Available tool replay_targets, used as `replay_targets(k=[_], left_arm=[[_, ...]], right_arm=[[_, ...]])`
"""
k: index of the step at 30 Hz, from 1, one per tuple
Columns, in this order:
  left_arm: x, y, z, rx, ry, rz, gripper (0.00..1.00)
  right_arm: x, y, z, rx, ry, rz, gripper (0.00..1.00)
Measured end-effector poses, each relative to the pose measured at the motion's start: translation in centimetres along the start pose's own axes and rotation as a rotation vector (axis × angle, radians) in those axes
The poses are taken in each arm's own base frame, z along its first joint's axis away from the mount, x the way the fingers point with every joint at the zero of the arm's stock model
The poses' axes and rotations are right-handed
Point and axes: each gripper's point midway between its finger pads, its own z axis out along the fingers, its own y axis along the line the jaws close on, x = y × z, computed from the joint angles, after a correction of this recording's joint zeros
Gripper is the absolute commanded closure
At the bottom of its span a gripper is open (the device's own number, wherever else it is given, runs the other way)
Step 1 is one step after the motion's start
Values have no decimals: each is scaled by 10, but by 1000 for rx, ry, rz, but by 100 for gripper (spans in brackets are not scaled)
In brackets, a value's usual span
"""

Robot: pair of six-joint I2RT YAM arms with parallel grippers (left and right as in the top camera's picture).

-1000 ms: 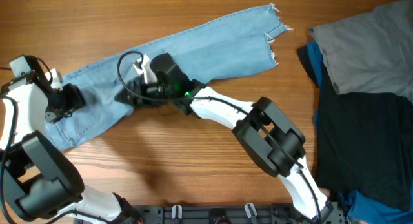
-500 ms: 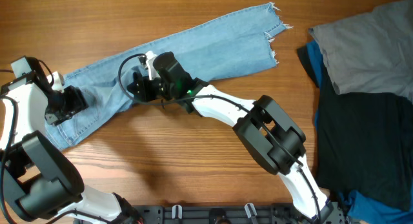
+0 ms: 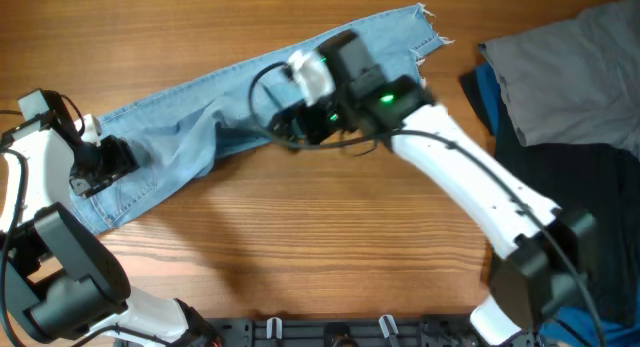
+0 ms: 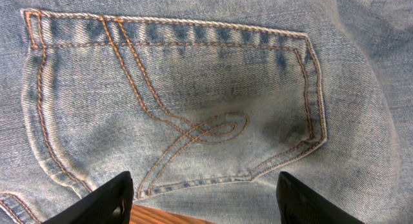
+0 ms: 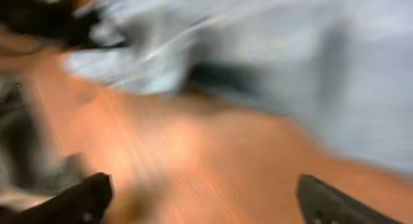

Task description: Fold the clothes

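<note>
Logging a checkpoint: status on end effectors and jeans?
Left end effector open over back pocket. Right end effector open at jeans edge, view blurred. Jeans stretched out on table. Clothes pile right, clear of jeans.

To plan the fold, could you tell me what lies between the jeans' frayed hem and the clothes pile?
Only bare table separates the frayed hem from the clothes pile, seen in the overhead view.
</note>
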Motion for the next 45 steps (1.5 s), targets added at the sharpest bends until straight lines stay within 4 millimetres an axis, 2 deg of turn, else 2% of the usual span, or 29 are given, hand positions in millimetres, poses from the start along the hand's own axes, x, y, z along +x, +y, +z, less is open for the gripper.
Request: replay_targets(k=[2, 3, 4, 5, 7, 8, 10, 11, 13, 16, 19, 20, 21, 23, 24, 27, 29, 30, 32, 33, 34, 35, 37, 38, 41, 42, 44, 45], left_arm=[[0, 0, 0, 0, -1, 0, 28], [0, 0, 0, -1, 0, 0, 28], [0, 0, 0, 0, 0, 0, 28], [-1, 0, 0, 0, -2, 0, 28], [-1, 0, 0, 0, -2, 0, 27], [0, 0, 0, 0, -2, 0, 25], [-1, 0, 0, 0, -2, 0, 23], [0, 0, 0, 0, -2, 0, 21], [0, 0, 0, 0, -2, 1, 20], [0, 0, 0, 0, -2, 0, 19], [0, 0, 0, 0, -2, 0, 20], [0, 0, 0, 0, -2, 0, 20], [0, 0, 0, 0, -2, 0, 20], [0, 0, 0, 0, -2, 0, 20], [0, 0, 0, 0, -2, 0, 20], [1, 0, 0, 0, 3, 0, 19], [6, 0, 0, -1, 22, -2, 19], [6, 1, 0, -1, 24, -6, 19], [6, 8, -1, -3, 23, -26, 19], [5, 14, -1, -5, 21, -44, 20], [5, 24, -2, -8, 19, -75, 20], [5, 34, -3, -9, 16, -105, 22], [4, 42, -4, 15, 7, -142, 22], [4, 43, -4, 27, 4, -153, 22], [4, 43, -4, 41, 4, -159, 21], [3, 42, -4, 44, 0, -159, 22], [-1, 42, -4, 48, -18, -165, 21], [-3, 42, -4, 50, -23, -168, 21]], right_arm=[[-18, -70, -20, 178, -76, -3, 0], [-24, -141, -44, 303, -132, 62, 0], [-22, -180, -56, 344, -157, 113, 0], [-10, -226, -68, 375, -165, 190, 0], [36, -302, -78, 385, -136, 382, 10], [51, -317, -78, 376, -124, 441, 11], [93, -344, -73, 332, -78, 619, 10], [103, -347, -67, 309, -59, 661, 10], [109, -342, -54, 257, -38, 681, 10], [111, -329, -31, 188, -5, 668, 10], [106, -317, -15, 143, 8, 639, 16], [104, -314, -11, 131, 6, 625, 24], [101, -314, -7, 126, -1, 618, 39], [100, -315, 0, 110, -5, 634, 83], [103, -316, 3, 112, 2, 653, 96], [108, -315, 10, 94, 11, 688, 96], [103, -310, 7, 68, 11, 703, 96], [95, -305, 0, 53, 9, 707, 96], [55, -299, -27, 57, -72, 645, 96], [19, -293, -54, 69, -158, 567, 96], [-46, -275, -109, 105, -340, 381, 96], [-101, -243, -171, 143, -516, 173, 95], [-146, -212, -223, 184, -687, -47, 93], [-158, -205, -236, 201, -737, -111, 89], [-157, -219, -225, 216, -729, -107, 78], [-153, -242, -204, 234, -706, -88, 71], [-131, -292, -150, 246, -631, -24, 77], [-122, -306, -131, 244, -605, -4, 77]])
